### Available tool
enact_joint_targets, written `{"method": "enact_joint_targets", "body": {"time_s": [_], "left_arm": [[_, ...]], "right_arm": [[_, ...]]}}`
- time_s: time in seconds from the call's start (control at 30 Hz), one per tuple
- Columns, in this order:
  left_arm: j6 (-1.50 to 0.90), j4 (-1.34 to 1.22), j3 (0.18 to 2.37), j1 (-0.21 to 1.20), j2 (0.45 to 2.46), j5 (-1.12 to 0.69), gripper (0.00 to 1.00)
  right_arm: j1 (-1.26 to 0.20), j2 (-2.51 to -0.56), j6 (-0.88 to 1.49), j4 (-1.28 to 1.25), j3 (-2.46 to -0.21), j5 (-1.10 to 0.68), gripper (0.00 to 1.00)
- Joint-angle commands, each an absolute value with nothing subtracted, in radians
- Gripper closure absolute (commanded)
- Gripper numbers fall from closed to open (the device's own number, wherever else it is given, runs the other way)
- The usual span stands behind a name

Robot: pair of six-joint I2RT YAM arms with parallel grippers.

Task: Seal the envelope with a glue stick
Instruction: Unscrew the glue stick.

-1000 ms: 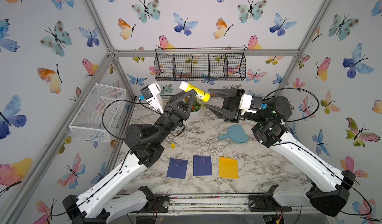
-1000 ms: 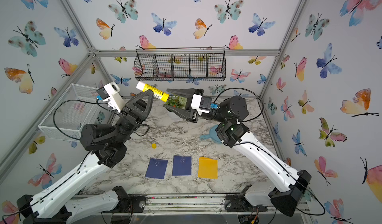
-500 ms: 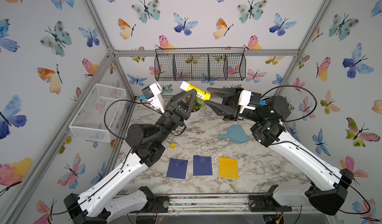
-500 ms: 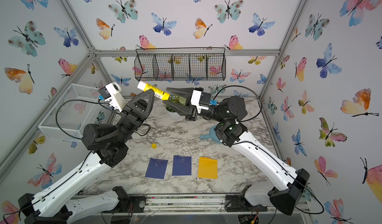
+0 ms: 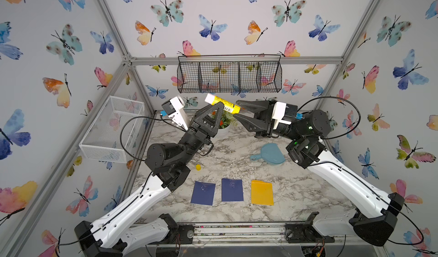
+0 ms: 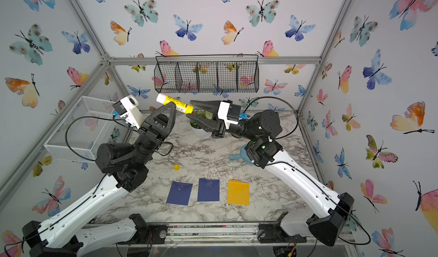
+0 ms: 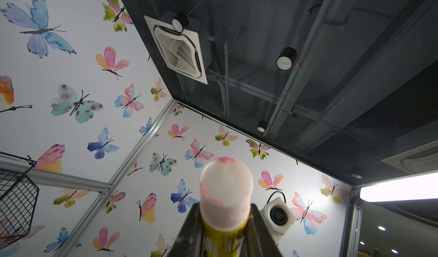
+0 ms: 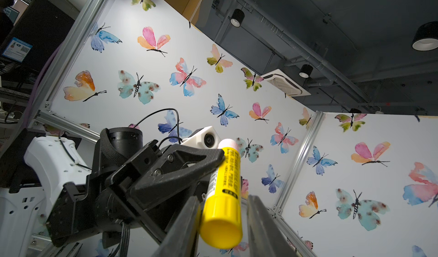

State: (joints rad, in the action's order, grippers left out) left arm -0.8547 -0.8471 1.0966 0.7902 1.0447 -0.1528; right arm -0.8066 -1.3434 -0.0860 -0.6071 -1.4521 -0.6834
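The glue stick point(image 5: 221, 101) point(image 6: 167, 99) is held high above the back of the table, its bare white tip point(image 7: 226, 184) pointing up and to the left. My left gripper point(image 5: 220, 105) point(image 6: 173, 105) point(image 7: 225, 208) is shut on its yellow body. My right gripper point(image 5: 237, 109) point(image 6: 189, 109) point(image 8: 222, 197) straddles the yellow base end point(image 8: 221, 225); one jaw touches it and a gap shows at the other, so it is open. Two dark blue envelopes point(image 5: 203, 193) point(image 5: 232, 190) and a yellow one point(image 5: 262, 192) lie flat near the table's front.
A small yellow cap point(image 5: 198, 167) point(image 6: 176, 167) lies on the marble table behind the envelopes. A blue scoop point(image 5: 270, 154) sits under the right arm, a potted plant point(image 5: 222, 123) below the grippers. A white mesh bin point(image 5: 111, 130) hangs left, a black wire basket point(image 5: 228, 77) on the back wall.
My right gripper has stayed at the glue stick's base, and its jaws have narrowed around it. The left gripper keeps holding the stick almost still.
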Motion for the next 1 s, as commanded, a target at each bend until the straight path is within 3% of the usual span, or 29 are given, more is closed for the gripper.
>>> {"method": "enact_joint_targets", "body": {"time_s": [0.0, 0.27, 0.43, 0.57, 0.73, 0.97], "left_arm": [[-0.864, -0.913, 1.097, 0.792, 1.038, -0.149, 1.0], [-0.849, -0.925, 1.094, 0.792, 1.041, -0.163, 1.0], [-0.821, -1.007, 1.082, 0.792, 1.053, -0.228, 1.0], [-0.772, -1.122, 1.071, 0.793, 1.067, -0.336, 1.0], [-0.614, -1.175, 1.131, 0.793, 1.089, -0.636, 1.0], [-0.484, -1.139, 1.289, 0.793, 1.139, -1.041, 1.0]], "right_arm": [[-0.805, -1.35, -0.061, -0.62, -1.466, -0.661, 0.64], [-0.805, -1.353, 0.032, -0.638, -1.461, -0.664, 0.74], [-0.805, -1.345, 0.314, -0.742, -1.418, -0.649, 0.77], [-0.805, -1.33, 0.558, -0.81, -1.402, -0.734, 0.77], [-0.805, -1.31, 0.85, -0.906, -1.371, -0.837, 0.77], [-0.805, -1.282, 1.045, -0.993, -1.307, -0.881, 0.77]]}}
